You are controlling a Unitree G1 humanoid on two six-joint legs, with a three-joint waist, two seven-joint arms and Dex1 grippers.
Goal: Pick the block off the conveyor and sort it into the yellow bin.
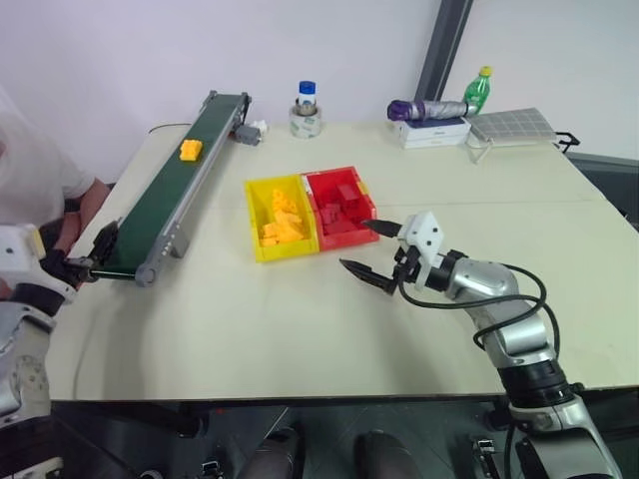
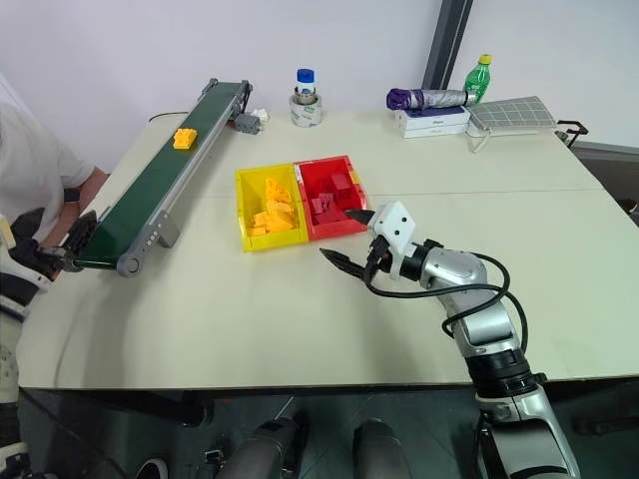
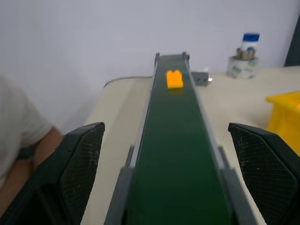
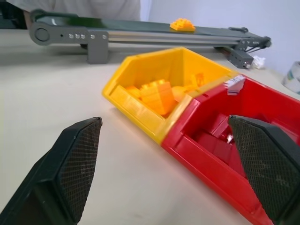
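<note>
The yellow-orange studded block [image 1: 190, 150] lies on the dark green belt of the conveyor [image 1: 168, 195], towards its far end. My left gripper [image 1: 72, 265] hovers at the conveyor's near end, level with the belt, and it is open and empty; along the belt ahead of it lies the block [image 3: 174, 78]. The yellow bin [image 1: 252, 215] holds a heap of yellow bricks and stands right of the conveyor, touching the red bin [image 1: 339, 174]. My right gripper [image 1: 353, 243] is open and empty just in front of both bins, above the table.
A person in a white sleeve [image 1: 40, 170] sits at the table's left side, close to the conveyor's near end. Along the far edge stand a tape roll with a bottle [image 1: 306, 112], a folded umbrella on a box [image 1: 431, 112], a green bottle [image 1: 477, 88] and a grey tray [image 1: 511, 125].
</note>
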